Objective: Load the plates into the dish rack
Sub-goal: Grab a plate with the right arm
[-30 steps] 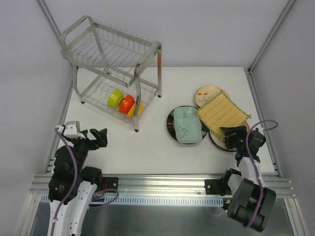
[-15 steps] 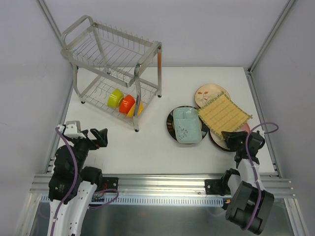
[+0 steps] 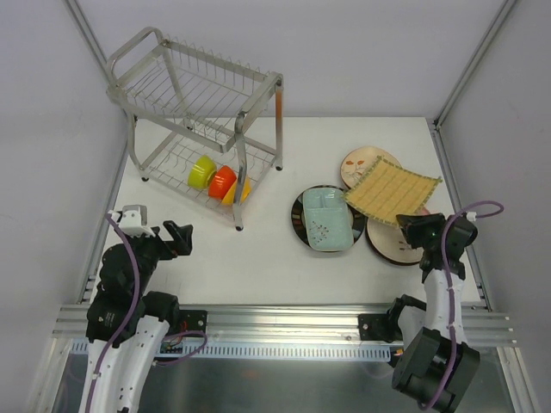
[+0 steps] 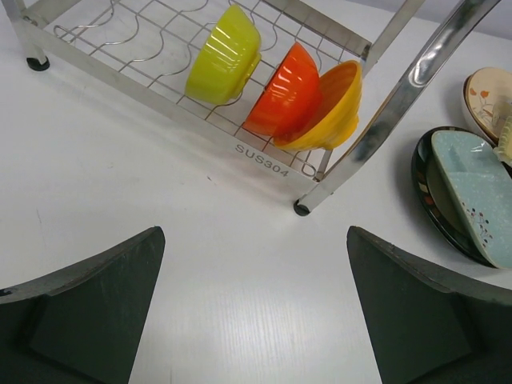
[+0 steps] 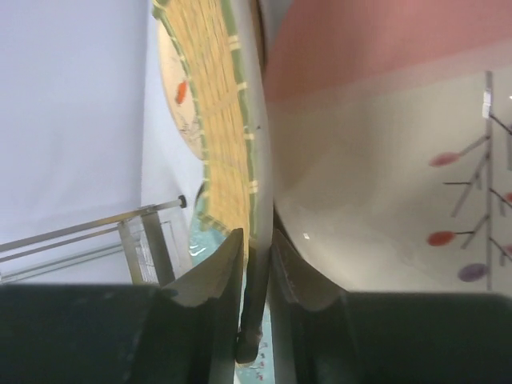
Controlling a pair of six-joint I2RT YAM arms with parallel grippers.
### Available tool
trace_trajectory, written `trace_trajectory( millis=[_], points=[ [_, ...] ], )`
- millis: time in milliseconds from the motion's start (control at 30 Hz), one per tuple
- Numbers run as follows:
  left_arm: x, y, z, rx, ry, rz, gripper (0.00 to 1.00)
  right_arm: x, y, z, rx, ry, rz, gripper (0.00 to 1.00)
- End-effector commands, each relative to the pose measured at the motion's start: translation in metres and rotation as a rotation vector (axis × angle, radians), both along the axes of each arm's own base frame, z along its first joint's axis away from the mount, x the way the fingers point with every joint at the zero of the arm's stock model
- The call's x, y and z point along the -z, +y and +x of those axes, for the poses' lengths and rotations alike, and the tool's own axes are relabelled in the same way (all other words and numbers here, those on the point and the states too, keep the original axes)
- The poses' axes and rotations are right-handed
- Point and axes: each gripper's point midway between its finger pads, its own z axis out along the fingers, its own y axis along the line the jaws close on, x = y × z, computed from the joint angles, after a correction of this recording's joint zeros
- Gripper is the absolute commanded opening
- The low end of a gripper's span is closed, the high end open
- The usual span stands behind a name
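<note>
The right gripper (image 3: pixel 411 229) is clamping the near edge of the square yellow plate (image 3: pixel 392 191), with both fingers (image 5: pixel 220 264) pressing against its rim. This plate is lying over the round dark-rimmed plate (image 3: pixel 392 247) and overlapping the cream floral plate (image 3: pixel 360 163) at the table's (image 3: pixel 258 258) right side; whether it is touching them cannot be determined. The teal plate (image 3: pixel 327 220) is resting just to the left. The left gripper (image 4: pixel 254 236) is hovering fully open over bare table in front of the dish rack (image 3: pixel 198 95), which is holding three bowls (image 3: pixel 221 181) on its lower tier and standing well apart from all plates.
</note>
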Motion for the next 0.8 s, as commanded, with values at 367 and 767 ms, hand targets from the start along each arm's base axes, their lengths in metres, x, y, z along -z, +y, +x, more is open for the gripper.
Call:
trace_trajectory(
  millis=[367, 767],
  points=[
    [-0.061, -0.057, 0.012, 0.238, 0.081, -0.197, 0.99, -0.145, 0.009, 0.029, -0.128, -0.271, -0.043, 0.01],
    [-0.079, -0.101, 0.021, 0.402, 0.189, -0.426, 0.99, -0.178, 0.077, 0.009, -0.433, -0.363, 0.029, 0.01]
  ],
)
